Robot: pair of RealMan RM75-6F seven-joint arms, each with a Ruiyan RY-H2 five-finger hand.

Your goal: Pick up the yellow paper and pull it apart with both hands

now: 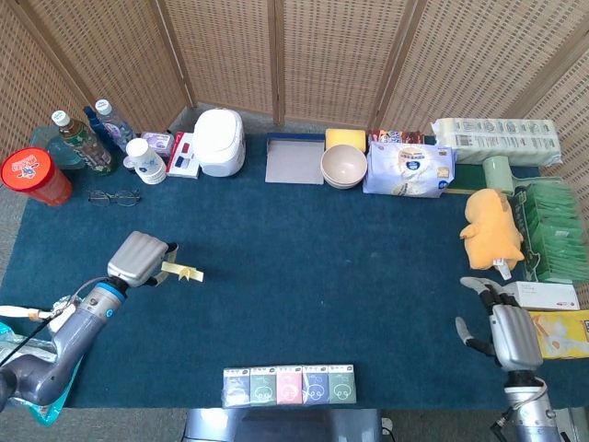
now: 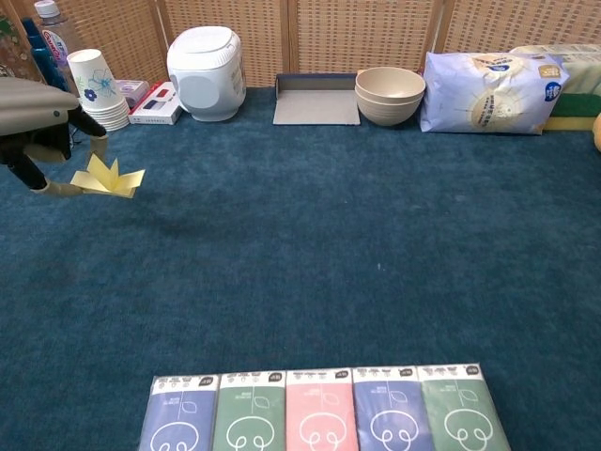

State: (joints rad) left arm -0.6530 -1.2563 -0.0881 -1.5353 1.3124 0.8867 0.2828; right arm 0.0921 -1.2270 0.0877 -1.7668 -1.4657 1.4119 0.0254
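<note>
The left hand [image 2: 33,108] pinches the folded yellow paper [image 2: 111,177], which juts out to its right. The right hand [image 1: 504,333] holds nothing, fingers spread.

The creased yellow paper [image 2: 111,177] hangs above the blue carpet, pinched at its left edge.

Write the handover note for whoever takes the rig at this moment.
Left hand: holds the folded yellow paper in its fingers, lifted off the dark blue carpeted table at the left side.
Right hand: open, holding nothing, raised at the table's right edge, far from the paper.
Done: pickup.
Left: bring the right hand across, grip the paper's free end, pull apart.
</note>
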